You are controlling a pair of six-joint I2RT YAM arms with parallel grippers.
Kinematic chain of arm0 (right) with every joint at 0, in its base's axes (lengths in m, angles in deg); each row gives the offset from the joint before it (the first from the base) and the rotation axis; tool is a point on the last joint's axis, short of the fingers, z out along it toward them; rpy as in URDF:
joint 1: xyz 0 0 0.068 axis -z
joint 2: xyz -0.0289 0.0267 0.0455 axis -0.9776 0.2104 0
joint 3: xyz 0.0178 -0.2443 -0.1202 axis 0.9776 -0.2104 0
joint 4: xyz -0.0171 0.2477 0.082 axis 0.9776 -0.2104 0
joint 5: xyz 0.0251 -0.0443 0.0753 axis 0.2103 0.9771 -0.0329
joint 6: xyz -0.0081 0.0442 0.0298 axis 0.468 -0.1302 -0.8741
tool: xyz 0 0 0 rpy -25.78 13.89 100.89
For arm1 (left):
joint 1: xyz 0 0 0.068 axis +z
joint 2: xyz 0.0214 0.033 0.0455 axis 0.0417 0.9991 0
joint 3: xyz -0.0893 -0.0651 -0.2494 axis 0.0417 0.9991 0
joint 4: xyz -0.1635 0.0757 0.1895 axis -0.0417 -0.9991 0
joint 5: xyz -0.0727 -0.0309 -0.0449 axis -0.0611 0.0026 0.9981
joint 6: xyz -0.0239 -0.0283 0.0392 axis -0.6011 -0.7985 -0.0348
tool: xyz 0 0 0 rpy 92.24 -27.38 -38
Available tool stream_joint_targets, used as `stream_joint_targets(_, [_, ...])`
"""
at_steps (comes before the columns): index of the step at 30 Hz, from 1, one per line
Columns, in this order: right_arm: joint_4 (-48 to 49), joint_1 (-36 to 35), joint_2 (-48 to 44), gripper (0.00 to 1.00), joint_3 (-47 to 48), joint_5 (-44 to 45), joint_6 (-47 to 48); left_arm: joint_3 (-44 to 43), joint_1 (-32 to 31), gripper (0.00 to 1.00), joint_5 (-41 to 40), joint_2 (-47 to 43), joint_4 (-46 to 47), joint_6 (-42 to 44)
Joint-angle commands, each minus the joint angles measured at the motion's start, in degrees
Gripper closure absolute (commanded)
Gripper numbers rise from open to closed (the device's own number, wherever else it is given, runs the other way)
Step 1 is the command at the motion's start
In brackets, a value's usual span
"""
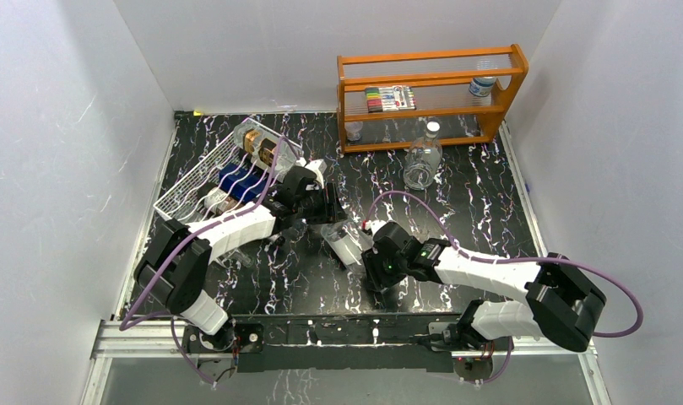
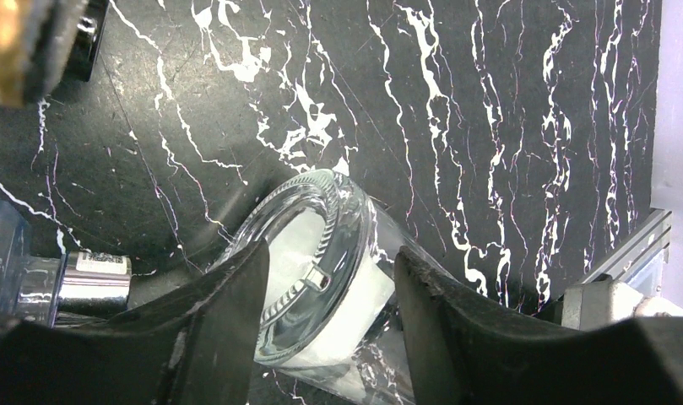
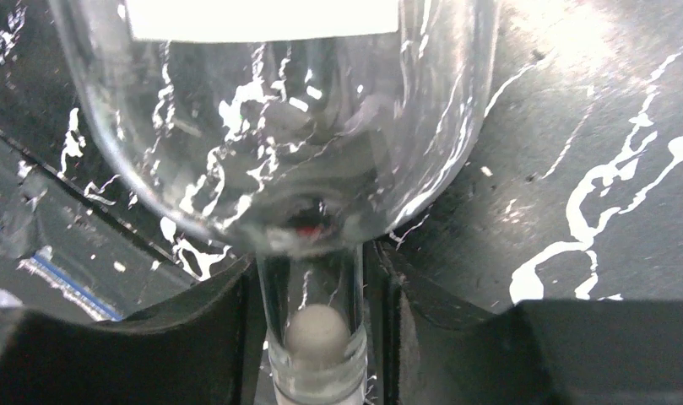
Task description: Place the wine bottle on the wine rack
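A clear glass wine bottle with a white label lies on the black marble table between my two grippers. My right gripper is opening around its neck; in the right wrist view the neck sits between both fingers, and the body extends away. My left gripper is open around the bottle's base, with one finger against the glass and the other a little apart. The white wire wine rack stands at the far left and holds several bottles.
An orange wooden shelf stands at the back right with markers and a small bottle on it. Another clear bottle stands in front of it. A small clear bottle with a metal cap lies close beside my left fingers.
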Motion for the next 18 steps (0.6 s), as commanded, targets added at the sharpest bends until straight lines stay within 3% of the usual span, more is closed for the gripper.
stream_joint_targets(1, [4.6, 0.3, 1.1, 0.43, 1.7, 4.8, 0.5, 0.6, -0.3, 0.50, 2.8, 0.5, -3.2, 0.5])
stream_joint_targets(6, [8.0, 0.2, 1.7, 0.37, 0.7, 5.3, 0.6, 1.4, -0.3, 0.52, 2.6, 0.3, -3.9, 0.3])
stream_joint_targets(18, [12.0, -1.4, 4.9, 0.36, -1.8, 10.4, 0.7, 1.6, -0.3, 0.54, 1.7, -0.1, -4.9, 0.5])
